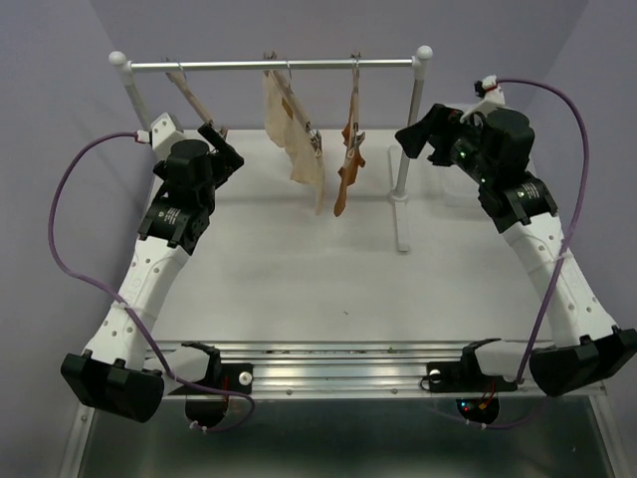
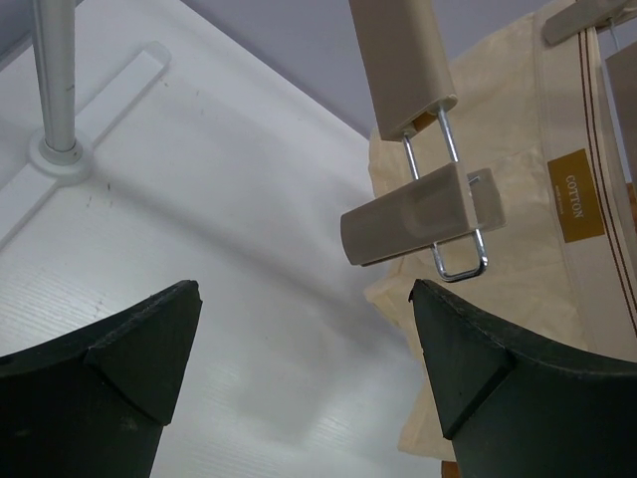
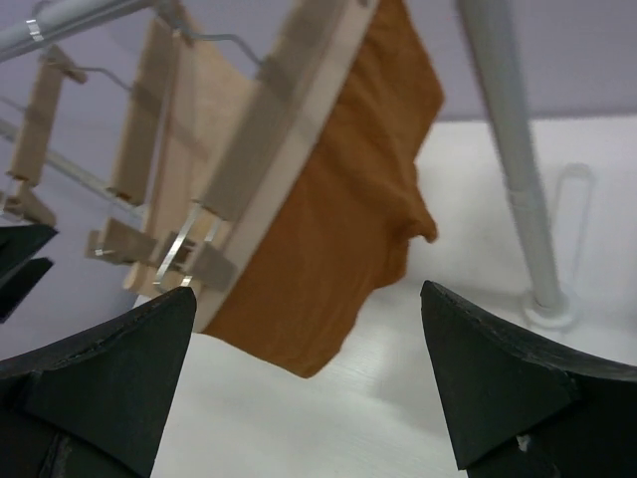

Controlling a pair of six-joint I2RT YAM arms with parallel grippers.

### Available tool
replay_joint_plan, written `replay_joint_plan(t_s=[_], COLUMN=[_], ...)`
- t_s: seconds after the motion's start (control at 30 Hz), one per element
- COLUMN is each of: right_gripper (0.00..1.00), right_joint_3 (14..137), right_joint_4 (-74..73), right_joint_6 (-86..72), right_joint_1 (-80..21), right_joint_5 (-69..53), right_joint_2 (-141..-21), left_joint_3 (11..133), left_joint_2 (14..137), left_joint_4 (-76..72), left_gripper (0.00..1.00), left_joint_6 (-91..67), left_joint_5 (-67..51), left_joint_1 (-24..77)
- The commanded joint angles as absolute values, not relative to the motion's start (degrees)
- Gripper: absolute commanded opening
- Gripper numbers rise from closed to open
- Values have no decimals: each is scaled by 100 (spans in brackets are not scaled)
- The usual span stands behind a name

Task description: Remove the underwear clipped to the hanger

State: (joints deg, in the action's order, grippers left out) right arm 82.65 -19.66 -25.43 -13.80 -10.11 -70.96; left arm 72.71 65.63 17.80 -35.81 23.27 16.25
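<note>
Now: the underwear (image 3: pixel 338 229) hangs below the rail (image 1: pixel 269 66), towards the rail's right post, clipped to the hanger (image 3: pixel 289 129) and clear of the counter (image 1: pixel 299 269).

Right tool (image 1: pixel 416 139) sits close by the rail's right post, near the cloth but not touching it. Its fingers are spread wide with nothing pinched. In its wrist view the orange cloth shows in the gap between the two dark fingertips.

Left tool (image 1: pixel 224 147) sits under the rail's left end, also spread wide and empty, well apart from the underwear. It is near the clip (image 2: pixel 418 214) of a bare hanger.

Materials:
- Underwear: rust-orange soft cloth in loose folds with an uneven lower edge.
- Hanger: pale wooden bar, wire hook, metal wire at the clips.
- Cream garment (image 2: pixel 518 199), mid-rail: thin cloth with a tan label reading COTTON and a striped band.
- Rail: metal tube with white ball ends.

Hard to make out: from above, the hanger is nearly edge-on. Where the clips bite the underwear is not clear in any view. The right wrist view crops the top of the cloth.
</note>
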Motion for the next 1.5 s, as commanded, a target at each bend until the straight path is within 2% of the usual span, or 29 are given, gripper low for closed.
replay_joint_plan(t_s=[0.0, 0.23, 0.47, 0.77, 1.07, 1.1, 1.2, 1.23, 1.37, 1.47], right_gripper=[100, 100, 100, 100, 99, 98, 85, 78, 63, 55], right_joint_3=[9287, 10572, 11583, 12163, 12647, 12656, 12700, 12718, 12735, 12691], right_joint_4=[-2065, -2145, -2382, -2443, -2391, -2382, -2347, -2338, -2338, -2347], right_joint_6=[-2197, -1943, -1512, -1599, -1784, -1784, -1767, -1749, -1714, -1723], right_joint_1=[-2038, -2715, -3339, -3639, -3744, -3744, -3744, -3744, -3744, -3744], right_joint_5=[-642, -26, 1123, 2679, 3199, 3217, 3261, 3304, 3366, 3340], right_joint_2=[-7645, -8542, -9254, -9992, -10652, -10687, -10801, -10863, -10942, -10934], left_joint_3=[7233, 7137, 7146, 7189, 7198, 7190, 7172, 7163, 7154, 7146], left_joint_2=[6557, 6522, 6583, 6618, 6609, 6601, 6574, 6566, 6565, 6557], left_joint_4=[1617, 1547, 1547, 1547, 1573, 1573, 1556, 1547, 1547, 1556], left_gripper=[99, 99, 99, 99, 99, 99, 99, 99, 99, 99], left_joint_6=[-3489, -3524, -3542, -3472, -3401, -3401, -3393, -3384, -3375, -3375], left_joint_5=[2268, 2039, 1925, 1872, 1846, 1846, 1837, 1837, 1828, 1846], left_joint_1=[1573, 1556, 1547, 1547, 1538, 1538, 1529, 1529, 1529, 1529])
